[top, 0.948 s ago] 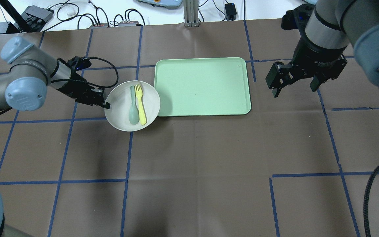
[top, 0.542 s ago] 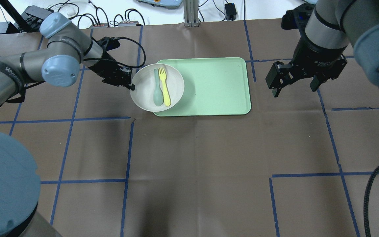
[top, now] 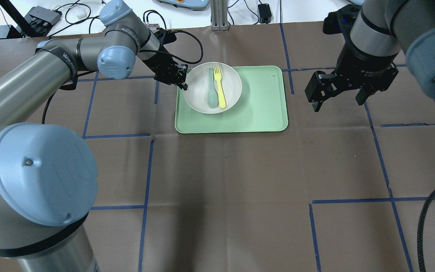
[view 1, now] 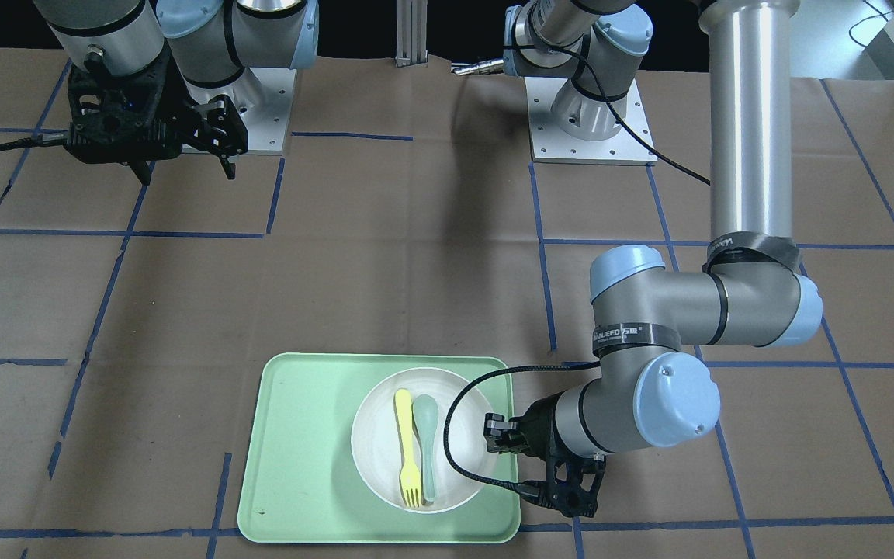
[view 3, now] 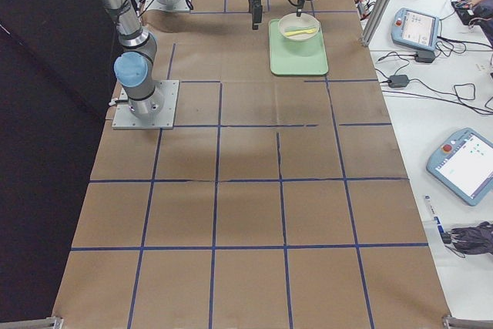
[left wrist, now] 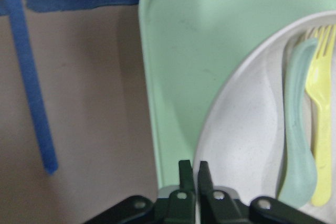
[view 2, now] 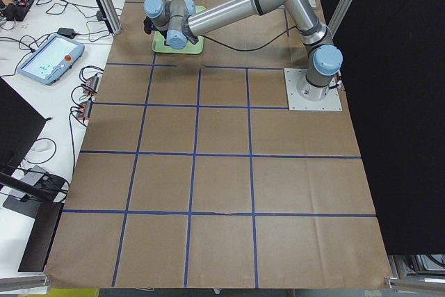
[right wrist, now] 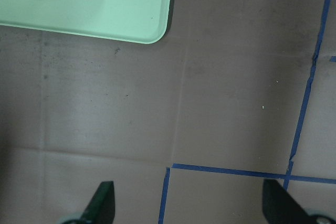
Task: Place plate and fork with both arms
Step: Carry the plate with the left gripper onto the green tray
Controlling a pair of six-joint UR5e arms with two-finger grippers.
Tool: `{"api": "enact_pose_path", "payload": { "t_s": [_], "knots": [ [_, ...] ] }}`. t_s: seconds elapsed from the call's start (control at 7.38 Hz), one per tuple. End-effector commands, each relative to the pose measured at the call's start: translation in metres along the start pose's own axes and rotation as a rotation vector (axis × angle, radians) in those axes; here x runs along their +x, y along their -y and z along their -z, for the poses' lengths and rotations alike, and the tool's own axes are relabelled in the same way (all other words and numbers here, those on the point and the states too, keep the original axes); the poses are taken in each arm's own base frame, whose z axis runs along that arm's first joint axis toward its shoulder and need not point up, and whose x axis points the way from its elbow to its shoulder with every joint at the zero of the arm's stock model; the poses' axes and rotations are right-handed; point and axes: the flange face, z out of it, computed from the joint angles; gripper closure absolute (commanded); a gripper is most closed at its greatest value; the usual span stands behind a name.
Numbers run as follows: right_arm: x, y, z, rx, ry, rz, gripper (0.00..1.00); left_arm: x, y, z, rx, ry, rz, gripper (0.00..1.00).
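The off-white plate (top: 198, 92) is over the left part of the mint-green tray (top: 263, 109); I cannot tell whether it rests on the tray. The pale-yellow fork (top: 219, 87) lies in it next to a grey-green spoon (top: 212, 90). My left gripper (top: 183, 81) is shut on the plate's left rim, which the left wrist view shows close up (left wrist: 193, 170), with the plate (left wrist: 241, 129) and fork (left wrist: 323, 119). My right gripper (top: 338, 102) is open and empty, above the table to the right of the tray. The front view shows the plate (view 1: 377, 442), fork (view 1: 407, 454) and tray (view 1: 299, 450).
The table is brown paper with blue tape lines (top: 147, 170). Cables and boxes (top: 43, 15) lie beyond its far edge. The right half of the tray is bare. In the right wrist view the tray's corner (right wrist: 105, 9) is at the upper left.
My left arm has carried the plate, with fork and spoon in it, rightward and away from the robot, from the table left of the tray to over the tray. The right arm has not moved.
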Motion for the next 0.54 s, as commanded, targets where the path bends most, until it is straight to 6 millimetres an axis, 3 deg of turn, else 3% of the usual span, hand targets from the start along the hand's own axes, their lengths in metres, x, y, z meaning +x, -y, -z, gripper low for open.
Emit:
{"api": "enact_pose_path", "payload": {
  "t_s": [0.0, 0.41],
  "knots": [
    [0.0, 0.0, 0.0, -0.001, 0.0, 0.0, 0.0, 0.001, 0.012, -0.019, -0.019, -0.002, 0.006, 0.95],
    [0.0, 0.0, 0.0, 0.0, 0.002, 0.0, 0.0, 0.016, 0.024, -0.035, -0.025, -0.001, -0.012, 0.94]
  ]
}}
